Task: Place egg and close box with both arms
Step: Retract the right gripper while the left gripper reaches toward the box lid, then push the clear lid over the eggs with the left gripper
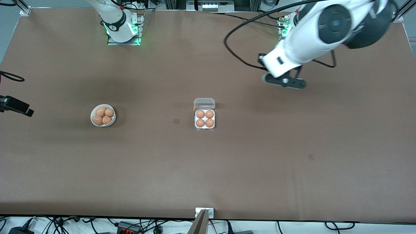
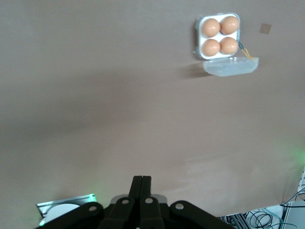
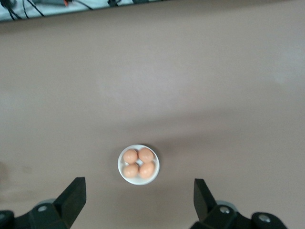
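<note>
The clear-plastic box [image 1: 204,119] sits at the table's middle. Its lid [image 1: 204,103] stands open on the edge farther from the front camera. Every cell holds a brown egg [image 1: 200,114]. The box also shows in the left wrist view [image 2: 218,35]. My left gripper [image 1: 285,81] hangs shut and empty over bare table toward the left arm's end, its fingers [image 2: 141,183] pressed together. My right gripper [image 3: 138,190] is open and empty, high over the white bowl [image 3: 138,164]. It is mostly out of the front view.
The round white bowl [image 1: 103,115] holds several brown eggs and stands toward the right arm's end, level with the box. A black cable [image 1: 240,39] loops on the table near the left arm's base. A black finger of my right gripper juts in at the right arm's end.
</note>
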